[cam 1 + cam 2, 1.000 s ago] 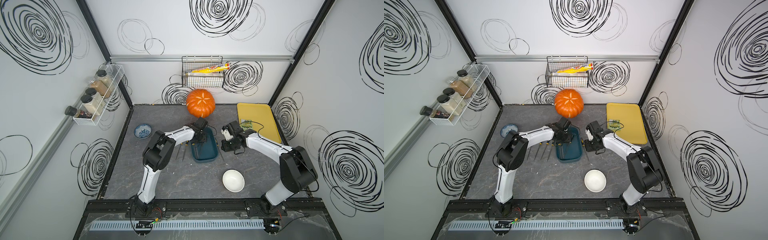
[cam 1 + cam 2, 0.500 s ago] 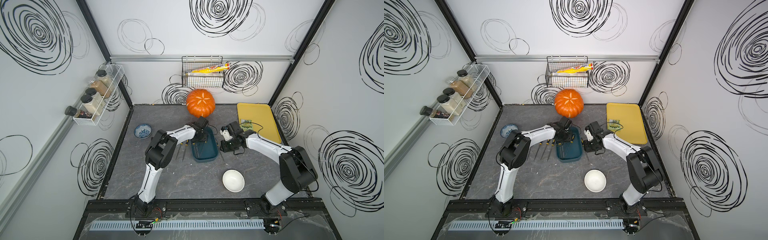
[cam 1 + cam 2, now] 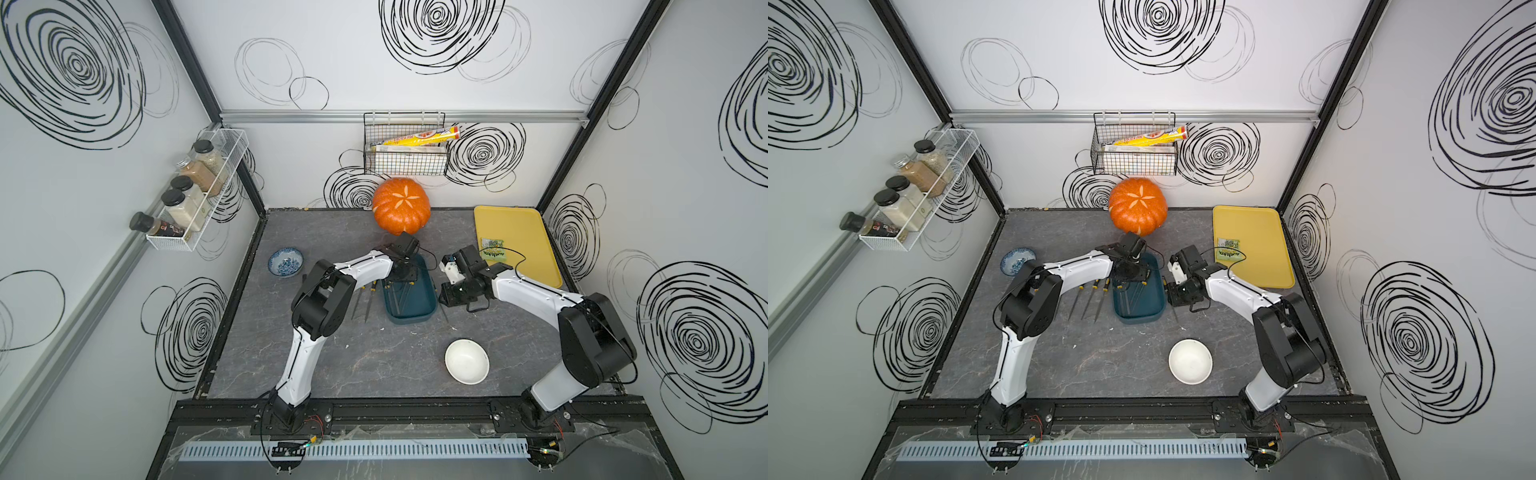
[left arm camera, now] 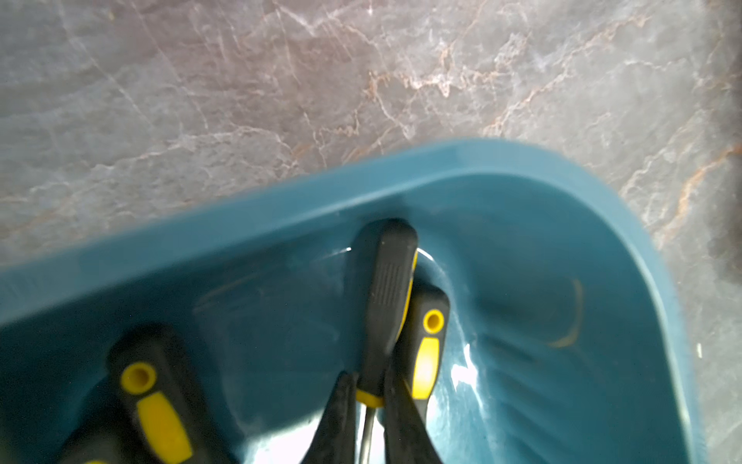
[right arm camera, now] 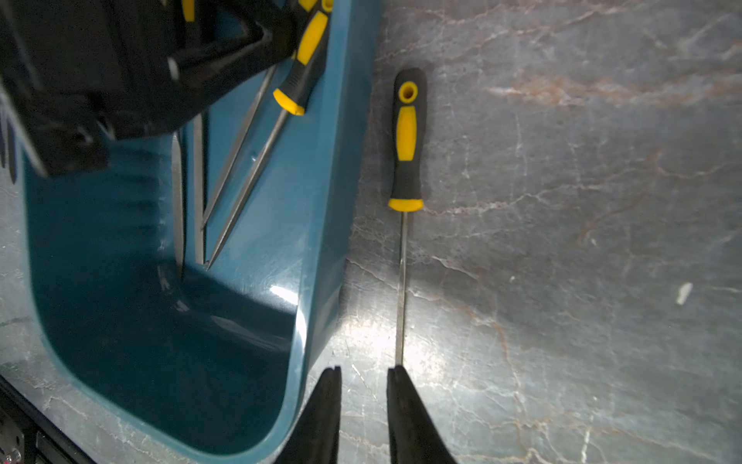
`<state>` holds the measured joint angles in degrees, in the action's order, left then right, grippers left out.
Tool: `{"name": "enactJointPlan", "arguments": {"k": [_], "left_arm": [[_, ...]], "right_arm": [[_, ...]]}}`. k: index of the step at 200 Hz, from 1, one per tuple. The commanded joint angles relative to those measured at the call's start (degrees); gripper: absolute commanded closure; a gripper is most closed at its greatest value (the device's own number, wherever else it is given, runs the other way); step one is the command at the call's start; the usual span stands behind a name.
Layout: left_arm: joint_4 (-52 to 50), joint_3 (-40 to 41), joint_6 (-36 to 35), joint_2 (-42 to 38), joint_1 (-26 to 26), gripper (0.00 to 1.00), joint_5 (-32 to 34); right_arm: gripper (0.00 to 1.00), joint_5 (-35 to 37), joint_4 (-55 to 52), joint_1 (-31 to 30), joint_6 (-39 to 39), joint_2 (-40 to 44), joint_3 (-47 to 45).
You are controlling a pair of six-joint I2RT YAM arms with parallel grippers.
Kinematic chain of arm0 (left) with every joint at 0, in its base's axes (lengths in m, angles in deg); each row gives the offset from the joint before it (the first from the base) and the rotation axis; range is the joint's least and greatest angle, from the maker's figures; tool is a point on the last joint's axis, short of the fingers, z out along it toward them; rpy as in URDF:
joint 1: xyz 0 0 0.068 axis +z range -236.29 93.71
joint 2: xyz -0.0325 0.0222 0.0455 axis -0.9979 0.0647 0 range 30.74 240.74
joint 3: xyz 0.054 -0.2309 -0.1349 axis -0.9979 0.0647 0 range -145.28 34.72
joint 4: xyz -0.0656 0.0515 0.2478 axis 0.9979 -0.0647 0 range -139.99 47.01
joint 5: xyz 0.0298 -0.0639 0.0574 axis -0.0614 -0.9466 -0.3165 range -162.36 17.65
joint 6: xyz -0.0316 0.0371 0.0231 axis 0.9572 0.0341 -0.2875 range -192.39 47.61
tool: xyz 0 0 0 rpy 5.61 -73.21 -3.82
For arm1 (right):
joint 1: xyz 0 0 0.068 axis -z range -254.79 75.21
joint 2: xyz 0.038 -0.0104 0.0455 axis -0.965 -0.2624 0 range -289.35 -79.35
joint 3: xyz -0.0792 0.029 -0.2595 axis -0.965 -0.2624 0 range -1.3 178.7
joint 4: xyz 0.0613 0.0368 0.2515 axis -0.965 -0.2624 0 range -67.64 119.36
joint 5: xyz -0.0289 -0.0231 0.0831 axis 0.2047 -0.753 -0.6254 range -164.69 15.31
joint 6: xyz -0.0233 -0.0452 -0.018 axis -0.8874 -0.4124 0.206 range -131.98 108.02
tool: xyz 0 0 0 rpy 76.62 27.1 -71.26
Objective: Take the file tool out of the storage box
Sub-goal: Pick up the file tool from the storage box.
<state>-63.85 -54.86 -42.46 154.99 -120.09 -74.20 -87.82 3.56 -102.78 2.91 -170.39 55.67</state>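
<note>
left gripper (image 4: 370, 381) clamped on file tool (image 4: 387, 281) at yellow collar, inside storage box (image 4: 281, 225); handle end against wall ahead of me. judging it light, stiff; rubber handle grippy, steel shank slick.

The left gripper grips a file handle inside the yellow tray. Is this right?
No. The left gripper grips the file handle inside the teal box, not the yellow tray; the left wrist view shows it.
</note>
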Motion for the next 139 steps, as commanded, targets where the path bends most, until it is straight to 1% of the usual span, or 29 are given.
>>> {"name": "enactJointPlan", "arguments": {"k": [1, 35, 55, 75, 84, 100, 111, 118, 125, 139], "left_arm": [[3.6, 4.1, -0.7, -5.0, 0.8, 1.0, -3.6], [10.2, 8.9, -0.4, -11.0, 1.7, 1.0, -7.4], [15.6, 13.3, 0.1, -14.5, 1.9, 1.0, -8.1], [19.9, 15.8, 0.7, -16.5, 2.6, 1.0, -10.3], [22.4, 17.5, 1.1, -17.5, 3.0, 1.0, -12.0], [30.1, 22.1, 3.6, -20.4, 4.3, 1.0, -16.3], [34.4, 24.1, 4.7, -22.0, 5.4, 1.0, -19.6], [37.3, 25.6, 5.6, -23.1, 5.7, 1.0, -21.4], [40.1, 27.1, 6.3, -24.3, 6.0, 1.0, -22.8], [44.6, 30.4, 7.5, -27.6, 6.1, 1.0, -22.5]], "right_arm": [[0.75, 0.4, 3.3, 0.1, 0.6, 4.2, -1.4], [0.75, 0.6, 7.1, 0.1, 1.5, 8.1, -3.6], [0.75, 0.7, 9.2, 0.1, 1.9, 10.3, -4.4], [0.75, -0.6, 12.1, 0.1, 2.4, 12.7, -5.8], [0.75, -2.7, 13.8, 0.1, 2.3, 13.9, -6.6], [0.68, -7.7, 19.0, 0.1, 3.3, 16.9, -9.0], [0.61, -11.8, 24.4, 0.2, 5.2, 18.7, -11.4], [0.54, -14.2, 27.8, 0.2, 6.5, 19.5, -12.8], [0.51, -16.3, 29.8, 0.1, 7.3, 19.8, -13.5], [0.46, -20.2, 32.8, 0.1, 8.6, 19.1, -13.8]]}}
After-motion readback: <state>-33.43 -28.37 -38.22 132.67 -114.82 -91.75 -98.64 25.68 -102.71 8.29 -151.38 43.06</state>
